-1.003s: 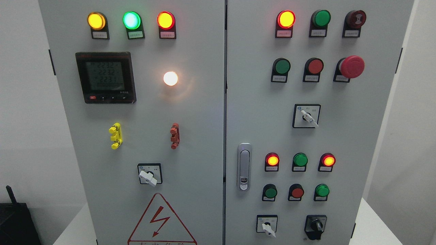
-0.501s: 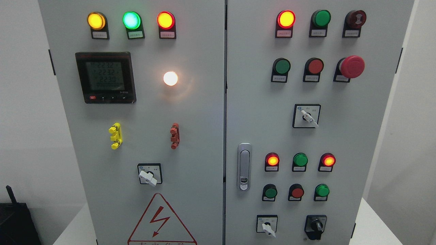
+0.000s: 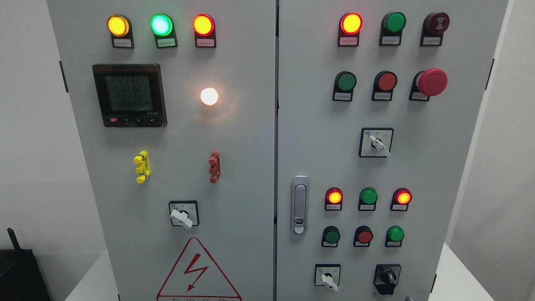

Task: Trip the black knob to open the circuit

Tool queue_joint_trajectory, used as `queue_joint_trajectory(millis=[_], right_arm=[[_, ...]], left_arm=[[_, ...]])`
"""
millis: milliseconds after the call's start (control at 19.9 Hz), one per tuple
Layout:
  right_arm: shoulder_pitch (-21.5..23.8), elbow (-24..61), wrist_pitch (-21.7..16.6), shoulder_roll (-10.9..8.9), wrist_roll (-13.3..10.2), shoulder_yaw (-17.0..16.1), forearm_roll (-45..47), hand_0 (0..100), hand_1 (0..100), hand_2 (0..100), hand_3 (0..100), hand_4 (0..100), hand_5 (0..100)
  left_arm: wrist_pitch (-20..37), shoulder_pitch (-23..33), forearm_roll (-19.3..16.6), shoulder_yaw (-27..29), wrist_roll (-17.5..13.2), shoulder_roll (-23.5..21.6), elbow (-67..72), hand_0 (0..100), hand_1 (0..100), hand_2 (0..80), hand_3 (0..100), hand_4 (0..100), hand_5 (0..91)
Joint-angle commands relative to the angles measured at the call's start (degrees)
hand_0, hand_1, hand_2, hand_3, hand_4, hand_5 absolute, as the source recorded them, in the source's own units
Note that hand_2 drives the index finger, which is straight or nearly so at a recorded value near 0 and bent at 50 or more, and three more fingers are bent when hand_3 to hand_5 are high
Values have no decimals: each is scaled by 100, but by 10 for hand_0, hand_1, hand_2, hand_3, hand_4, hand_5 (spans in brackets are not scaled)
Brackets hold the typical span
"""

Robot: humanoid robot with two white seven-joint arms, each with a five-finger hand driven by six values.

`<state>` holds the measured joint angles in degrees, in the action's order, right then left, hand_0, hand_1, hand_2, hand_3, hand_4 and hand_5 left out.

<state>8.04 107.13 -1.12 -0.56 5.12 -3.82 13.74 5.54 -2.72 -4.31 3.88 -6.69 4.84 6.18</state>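
The black knob (image 3: pixel 387 277) sits at the lower right of the grey cabinet's right door (image 3: pixel 317 138), in a black square plate, with its handle pointing roughly straight down. A small grey tip (image 3: pixel 408 298) shows at the bottom edge just right of the knob and apart from it. It looks like part of my right hand, and too little shows to tell more. My left hand is out of view.
A white selector switch (image 3: pixel 328 279) sits left of the knob. Above are green and red buttons (image 3: pixel 365 236), lit red lamps (image 3: pixel 334 196), a door latch (image 3: pixel 299 205) and a red mushroom stop button (image 3: pixel 431 82). The left door holds a meter (image 3: pixel 129 95).
A small grey tip has come into view at the bottom edge right of the black knob. The meter digits flicker. Nothing on the panel has moved.
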Motion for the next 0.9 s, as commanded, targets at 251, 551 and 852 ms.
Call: queue_joint_trajectory(millis=[251, 551, 852], right_arm=[[-206, -157, 33, -93, -20, 109, -12, 0, 0, 22, 1000, 990, 960], [-338, -280, 33, -85, -2, 136, -20, 0, 0, 24, 1000, 992, 960], [-408, -491, 33, -93, 16, 197, -12, 0, 0, 26, 1000, 992, 960]], left_arm=[[-9, 0, 0, -1, 1, 0, -143, 120, 389, 0, 0, 0, 0], [0, 0, 0, -1, 1, 0, -143, 120, 389, 0, 0, 0, 0], [0, 0, 9, -1, 1, 0, -143, 120, 389, 0, 0, 0, 0]])
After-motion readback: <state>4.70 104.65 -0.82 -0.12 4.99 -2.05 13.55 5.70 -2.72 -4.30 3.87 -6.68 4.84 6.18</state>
